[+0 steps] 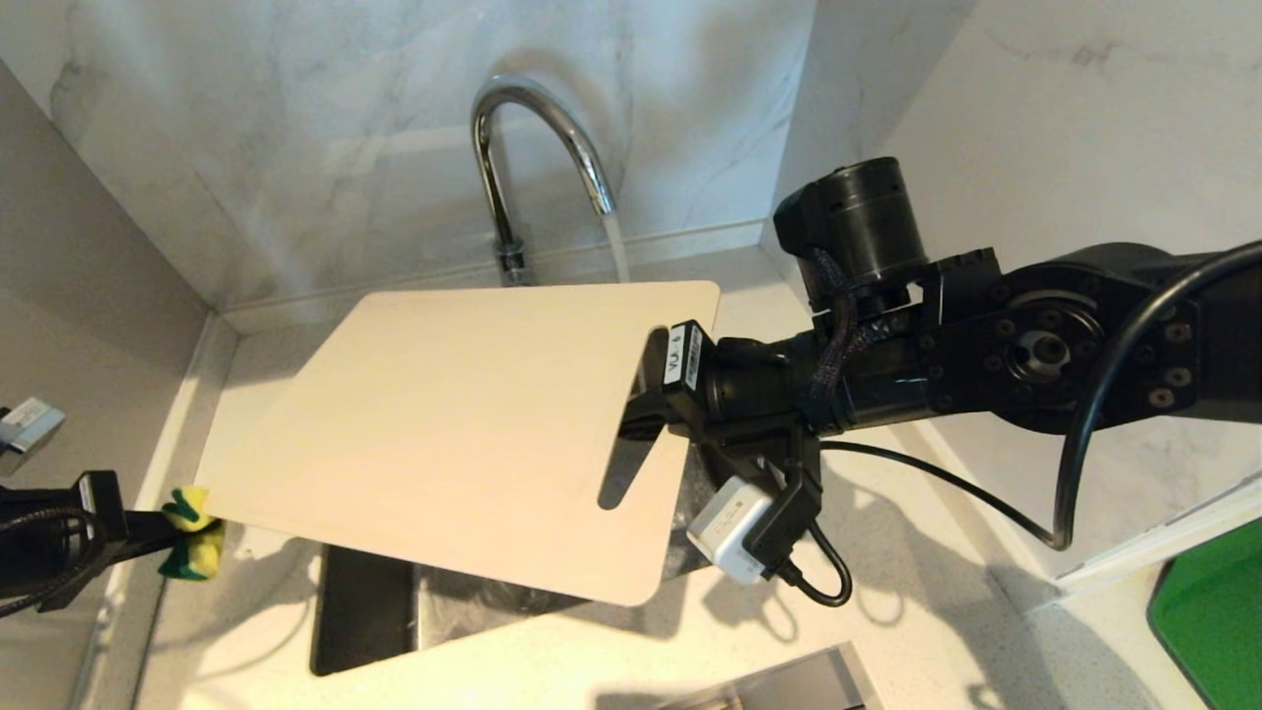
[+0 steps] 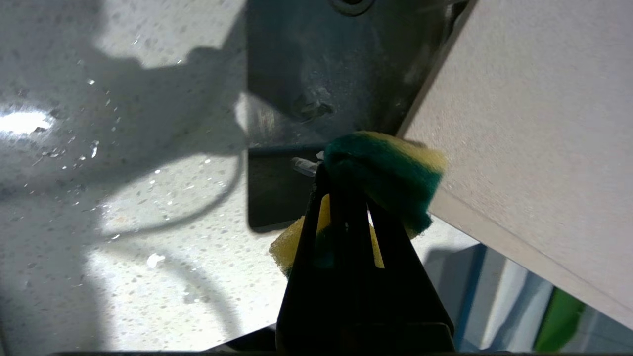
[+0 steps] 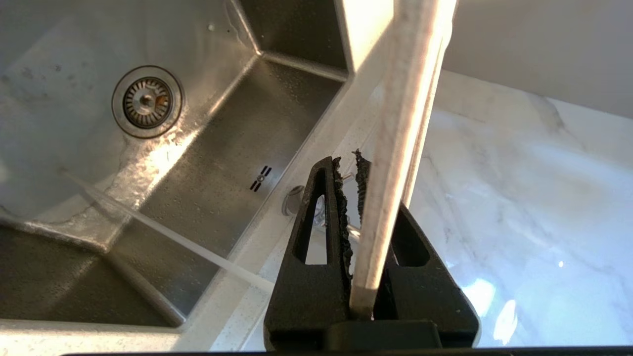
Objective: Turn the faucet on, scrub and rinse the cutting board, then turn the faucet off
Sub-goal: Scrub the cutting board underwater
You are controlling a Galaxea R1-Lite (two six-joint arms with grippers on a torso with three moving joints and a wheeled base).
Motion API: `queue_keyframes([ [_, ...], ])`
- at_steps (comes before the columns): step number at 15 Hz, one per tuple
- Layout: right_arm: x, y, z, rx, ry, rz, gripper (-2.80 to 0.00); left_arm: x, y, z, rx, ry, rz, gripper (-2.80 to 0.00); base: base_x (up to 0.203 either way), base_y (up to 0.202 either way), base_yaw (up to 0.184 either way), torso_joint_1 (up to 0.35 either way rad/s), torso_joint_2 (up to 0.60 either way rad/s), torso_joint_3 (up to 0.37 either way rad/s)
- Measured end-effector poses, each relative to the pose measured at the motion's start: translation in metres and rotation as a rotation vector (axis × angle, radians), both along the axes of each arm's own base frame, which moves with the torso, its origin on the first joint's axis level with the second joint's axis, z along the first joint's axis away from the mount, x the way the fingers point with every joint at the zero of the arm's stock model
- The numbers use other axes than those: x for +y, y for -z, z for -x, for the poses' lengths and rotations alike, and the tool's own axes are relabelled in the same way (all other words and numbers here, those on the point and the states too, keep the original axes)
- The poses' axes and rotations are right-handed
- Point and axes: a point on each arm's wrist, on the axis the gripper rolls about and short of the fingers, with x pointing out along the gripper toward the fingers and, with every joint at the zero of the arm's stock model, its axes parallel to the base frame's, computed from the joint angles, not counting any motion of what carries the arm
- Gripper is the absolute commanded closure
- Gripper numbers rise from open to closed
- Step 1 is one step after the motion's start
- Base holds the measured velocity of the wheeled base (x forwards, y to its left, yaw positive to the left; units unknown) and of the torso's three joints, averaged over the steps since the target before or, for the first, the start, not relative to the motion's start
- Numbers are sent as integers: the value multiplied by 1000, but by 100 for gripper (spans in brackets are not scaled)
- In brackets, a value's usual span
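Count: one sponge (image 1: 192,537), one cutting board (image 1: 463,429), one faucet (image 1: 532,168), one sink (image 1: 365,611), two grippers.
Left gripper (image 1: 168,537): at about 8 o'clock in the head view, jaws closed on the green-and-yellow sponge; the sponge sits just at the board's lower left corner, and the left wrist view shows it right beside the board's edge.
Cutting board, place: middle of the head view, held in the air over the sink and the pale counter (image 1: 937,592), tilted.
Cutting board, direction: long axis runs from about 9 o'clock to 3 o'clock; the end with the handle slot faces the right gripper, the plain end faces the sponge.
Cutting board, look: thin, off-white, rectangular with rounded corners, one long slot near the right short end; its face looks clean.
Faucet: at 12 o'clock behind the board, chrome, arched spout; one stream of water (image 1: 615,247) falls from it behind the board's far edge.
Right gripper (image 1: 651,385): at about 3 o'clock, jaws clamped on the board's short end by the slot; the right wrist view shows the board's edge pinched between the two fingers (image 3: 316,232).
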Motion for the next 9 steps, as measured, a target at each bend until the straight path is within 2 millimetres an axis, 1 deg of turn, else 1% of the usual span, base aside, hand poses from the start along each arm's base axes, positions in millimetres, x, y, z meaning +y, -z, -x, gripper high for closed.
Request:
queue_keyframes([
  [3, -2, 2, -1, 7, 7, 5, 0, 0, -21, -1, -44, -2, 15, 0, 0, 0, 0, 0, 0, 0],
  [4, -3, 2, -1, 7, 7, 5, 0, 1, -25, -1, -57, -4, 13, 0, 0, 0, 0, 0, 0, 0],
  [6, -3, 2, -1, 6, 9, 4, 0, 3, -28, -2, -71, -6, 15, 0, 0, 0, 0, 0, 0, 0],
  [9, -4, 3, 0, 10, 10, 9, 0, 8, -29, -1, -74, -21, 22, 0, 0, 0, 0, 0, 0, 0],
])
